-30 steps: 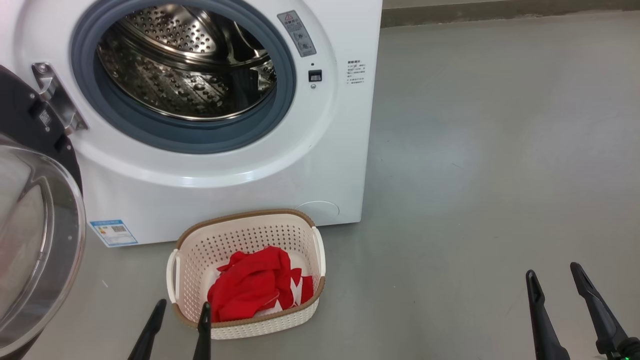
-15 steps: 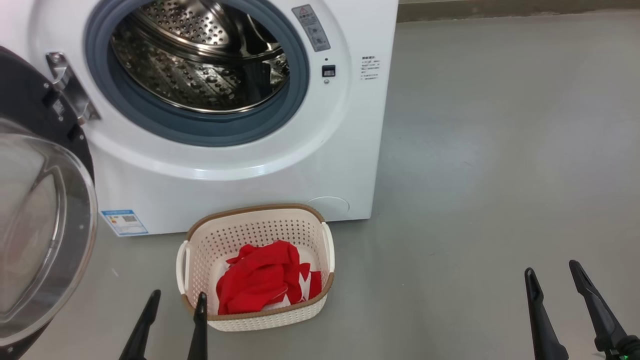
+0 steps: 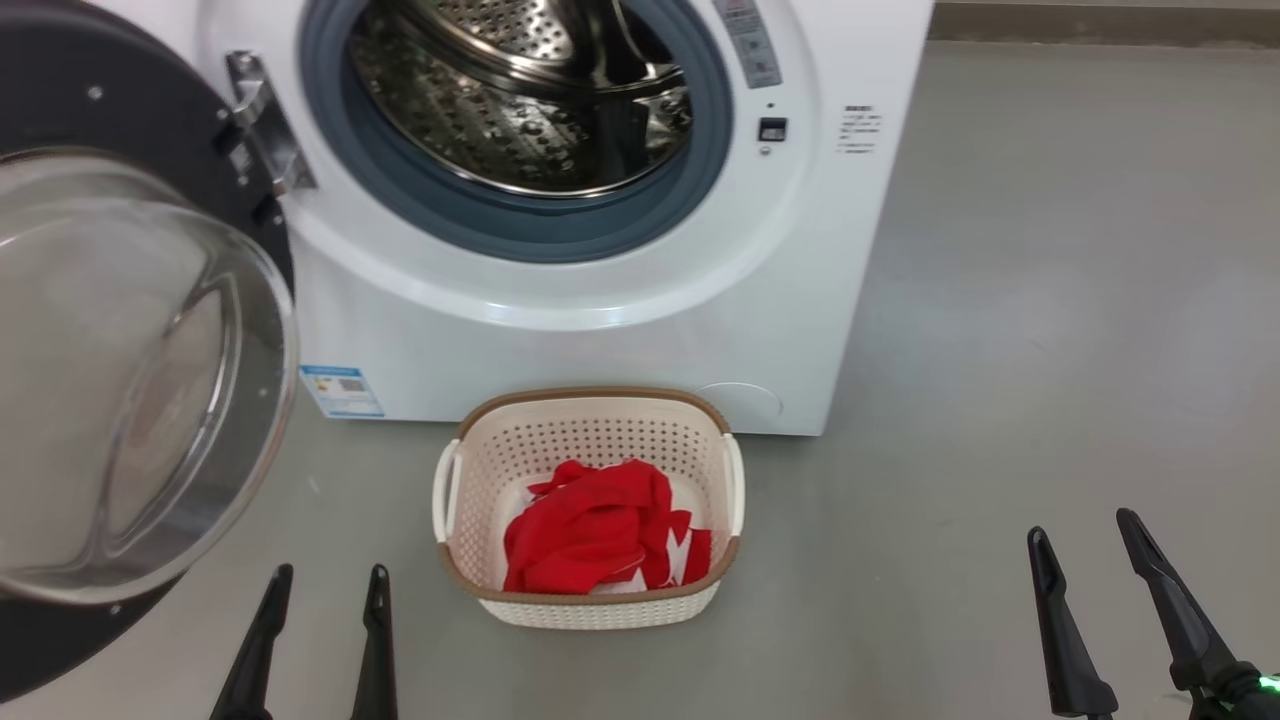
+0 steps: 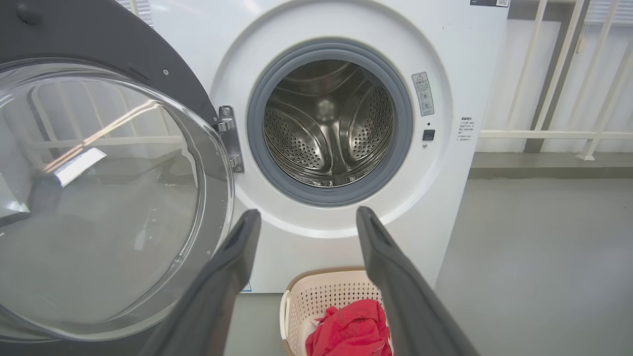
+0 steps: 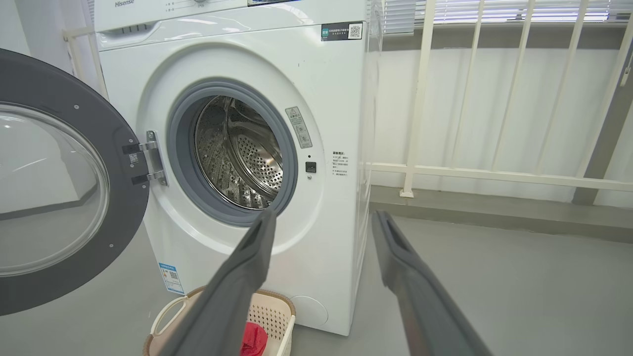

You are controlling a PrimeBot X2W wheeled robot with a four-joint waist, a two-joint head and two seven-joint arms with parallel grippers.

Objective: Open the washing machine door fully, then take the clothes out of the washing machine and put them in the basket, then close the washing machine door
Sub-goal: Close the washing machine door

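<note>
Starting closest in: the left gripper [image 3: 330, 572] and right gripper [image 3: 1080, 525] both hang low, well back from the big white front-loading washing machine [image 3: 600, 350]. Each has its two long dark fingers spread apart with nothing between them. Under them is a plain smooth grey floor [image 3: 1000, 350] that runs past the machine's right side to a pale wall with a white metal railing [image 5: 494, 173].

Just in front of the machine's lower panel sits the small cream perforated plastic basket with the brown woven-look rim [image 3: 590, 400]; can't tell if it actually touches the machine. The bright red clothes with white patches [image 3: 590, 535] are bunched in the bottom of it.

At the machine's lower left corner there's a little blue label sticker [image 3: 342, 390]. On the machine's left the big round door with the glossy black rim and bulging clear glass bowl [image 3: 130, 100] is swung wide open on its steel hinge [image 3: 262, 125]. Deeper in, a grey rubber gasket [image 3: 520, 235] rings the shiny perforated steel drum [image 3: 520, 130].
</note>
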